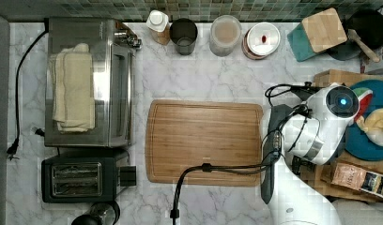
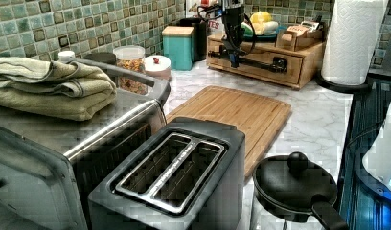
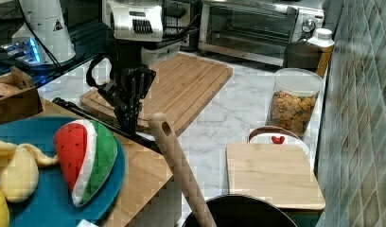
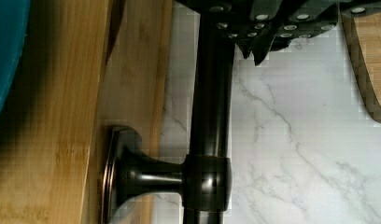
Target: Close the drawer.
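The drawer point(image 2: 260, 66) is a light-wood front in a low wooden box at the counter's end, and its front looks about flush with the box. A long black bar handle point(image 2: 253, 61) runs across it. In the left view my gripper point(image 2: 233, 58) hangs straight down against that bar. The right view has the gripper point(image 3: 128, 122) touching the handle point(image 3: 82, 111) from the cutting-board side. In the wrist view the fingertips point(image 4: 261, 55) sit together beside the bar point(image 4: 212, 107), on its marble side, with nothing between them. The drawer front point(image 4: 132, 93) is right behind the bar.
A wooden cutting board point(image 1: 203, 140) lies on the marble just in front of the drawer. A blue plate point(image 3: 49, 189) with plush fruit sits on the box. The toaster point(image 1: 81, 178) and toaster oven point(image 1: 88, 82) stand at the top view's left, jars point(image 1: 225, 35) along the tiled wall, a paper towel roll point(image 2: 351, 40) nearby.
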Available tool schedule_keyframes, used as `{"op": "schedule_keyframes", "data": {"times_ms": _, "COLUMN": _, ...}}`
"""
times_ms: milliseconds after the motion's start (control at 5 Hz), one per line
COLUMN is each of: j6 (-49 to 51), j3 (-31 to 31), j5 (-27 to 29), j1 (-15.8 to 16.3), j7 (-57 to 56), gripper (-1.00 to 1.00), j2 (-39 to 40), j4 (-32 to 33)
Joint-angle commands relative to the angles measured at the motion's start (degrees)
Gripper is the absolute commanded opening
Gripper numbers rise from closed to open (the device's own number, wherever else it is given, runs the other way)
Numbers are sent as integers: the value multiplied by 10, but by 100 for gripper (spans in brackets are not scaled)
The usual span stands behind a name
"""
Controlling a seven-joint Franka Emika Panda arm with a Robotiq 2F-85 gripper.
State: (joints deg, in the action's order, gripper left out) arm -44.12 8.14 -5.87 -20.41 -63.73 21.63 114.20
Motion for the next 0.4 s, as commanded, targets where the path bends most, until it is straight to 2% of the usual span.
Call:
{"op": "schedule_keyframes", "data": {"times_ms": 200, "j6": -42, "j3": 79, "j5": -15, "j1": -79, "j7": 1, "gripper": -100, "j2": 21, "j4": -71}}
{"op": "schedule_keyframes", "data": {"times_ms": 400, "j6": -42, "j3": 84, "j5": -12, "j1": -75, "j7": 0, "gripper": -100, "j2": 22, "j4": -71}}
